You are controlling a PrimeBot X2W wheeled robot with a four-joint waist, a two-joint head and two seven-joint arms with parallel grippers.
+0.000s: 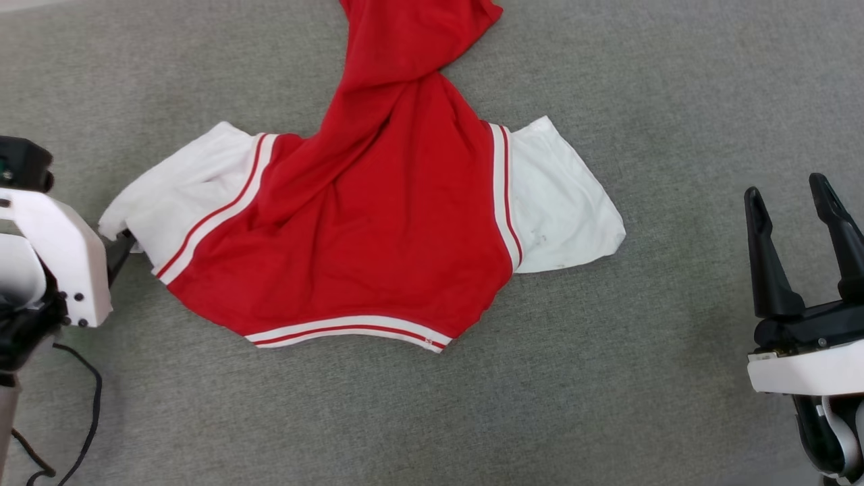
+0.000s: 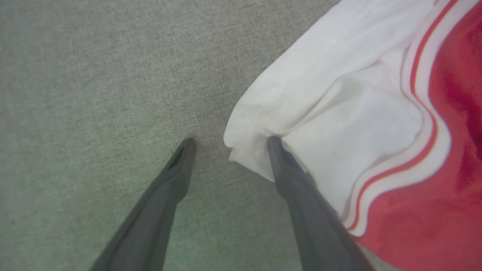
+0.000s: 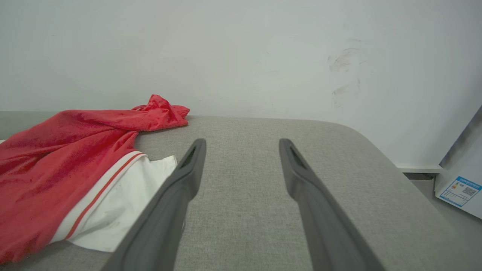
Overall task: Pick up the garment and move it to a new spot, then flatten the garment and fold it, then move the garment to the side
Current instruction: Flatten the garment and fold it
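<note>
Garment point(image 1: 378, 256) twisted toward 12 o'clock | flattening, folding, side-move pending | left pincer point(image 2: 231, 142) apart at 9 o'clock sleeve point(image 2: 339, 113) | right pincer point(image 1: 785, 185) apart, empty

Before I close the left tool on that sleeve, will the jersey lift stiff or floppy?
Likely floppy: the jersey lies twisted and creased, so it should drape and trail. Probably light: the thin sleeve bunches at the left tool.

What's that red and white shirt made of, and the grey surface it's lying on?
The shirt looks like thin, soft knit fabric, possibly synthetic jersey: it drapes, twists and creases easily. The grey surface appears to be matte woven upholstery cloth, with a visible heathered weave.
</note>
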